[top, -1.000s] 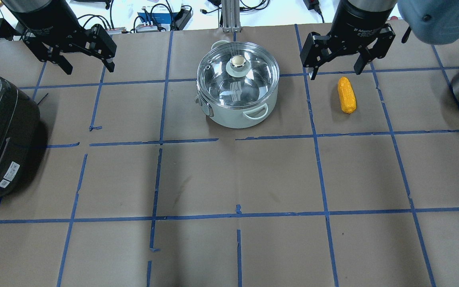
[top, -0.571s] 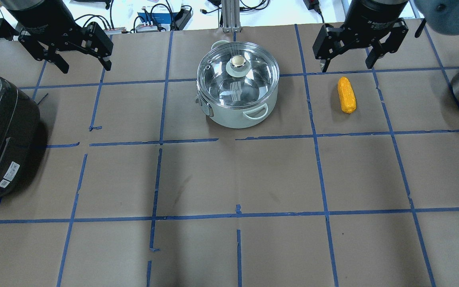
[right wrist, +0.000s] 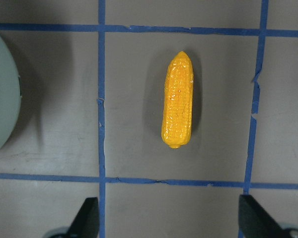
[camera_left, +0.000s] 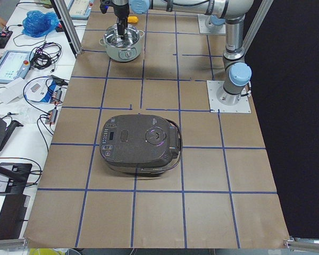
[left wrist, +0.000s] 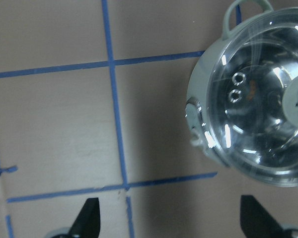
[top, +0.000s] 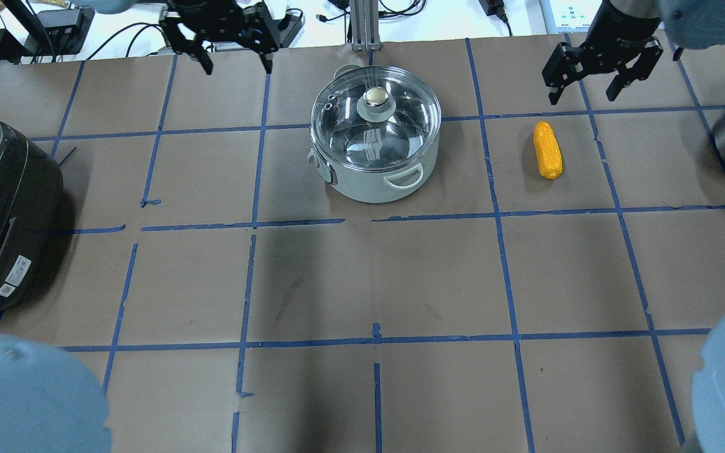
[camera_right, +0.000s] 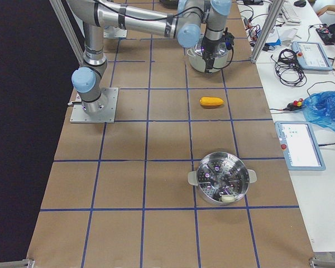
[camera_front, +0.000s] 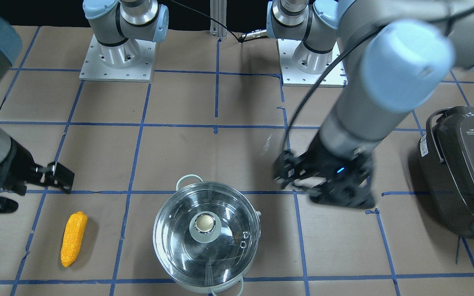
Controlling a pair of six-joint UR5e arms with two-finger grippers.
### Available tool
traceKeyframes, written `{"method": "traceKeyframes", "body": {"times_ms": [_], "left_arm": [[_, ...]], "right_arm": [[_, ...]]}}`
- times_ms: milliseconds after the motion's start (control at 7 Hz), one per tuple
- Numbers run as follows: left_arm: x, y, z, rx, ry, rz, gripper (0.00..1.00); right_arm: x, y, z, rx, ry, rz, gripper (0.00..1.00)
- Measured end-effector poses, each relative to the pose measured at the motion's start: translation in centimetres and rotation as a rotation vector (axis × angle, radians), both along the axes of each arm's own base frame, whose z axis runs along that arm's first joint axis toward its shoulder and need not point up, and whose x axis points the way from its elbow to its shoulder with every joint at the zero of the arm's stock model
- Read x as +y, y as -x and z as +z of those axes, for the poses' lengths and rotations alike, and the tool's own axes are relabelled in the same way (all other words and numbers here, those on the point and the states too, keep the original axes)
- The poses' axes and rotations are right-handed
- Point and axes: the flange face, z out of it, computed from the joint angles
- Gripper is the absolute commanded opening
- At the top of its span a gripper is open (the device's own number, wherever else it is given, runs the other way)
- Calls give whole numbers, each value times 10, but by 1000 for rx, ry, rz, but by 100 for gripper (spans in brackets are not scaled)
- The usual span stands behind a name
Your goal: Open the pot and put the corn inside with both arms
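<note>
Pot (top: 369, 186) with its glass lid (top: 400, 129) on sits shut near the far edge of the desk (top: 362, 283), about midway between the left and right edges, and we see the round knob (top: 376, 97) at the lid's centre with nothing touching it. One pale loop handle (top: 403, 178) faces the near edge. The corn (top: 547, 150) lies flat on the brown paper on the pot's right, well apart from it and also close to the far edge, its length running from near edge to far edge. We find the left gripper (top: 238, 67) hanging above the far edge just left of the pot, its two fingers spread wide and holding nothing; its wrist camera looks down on the pot's rim and lid from the side, and in the front-facing view this gripper is blurred. The right gripper (top: 581, 98) hangs above the far edge a little right of the corn, fingers likewise spread wide and empty. Through its wrist camera we look straight down on the cob, which lies on the paper clear of both fingertips (right wrist: 87, 218). A dark grey rice cooker (top: 4, 214) stands closed against the left edge. At the right edge we see a second steel pot (camera_right: 222, 183), uncovered, with a perforated steamer tray inside.
</note>
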Motion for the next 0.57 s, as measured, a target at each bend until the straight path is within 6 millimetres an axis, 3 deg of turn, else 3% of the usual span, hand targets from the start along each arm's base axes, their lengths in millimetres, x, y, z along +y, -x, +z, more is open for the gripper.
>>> {"method": "traceKeyframes", "body": {"times_ms": [143,286,429,571], "left_arm": [[-23,44,-29,2,-6,3,100],[-34,77,-57,3,-12,15,100],[-36,103,-75,12,-20,25,100],[-33,123,-82,33,-22,42,100]], "right_arm": [[-19,7,-46,-8,-18,18,100],[-34,12,-94,-13,-32,25,97],[-44,17,-137,-13,-40,27,93],[-47,22,-168,-16,-55,24,82]]}}
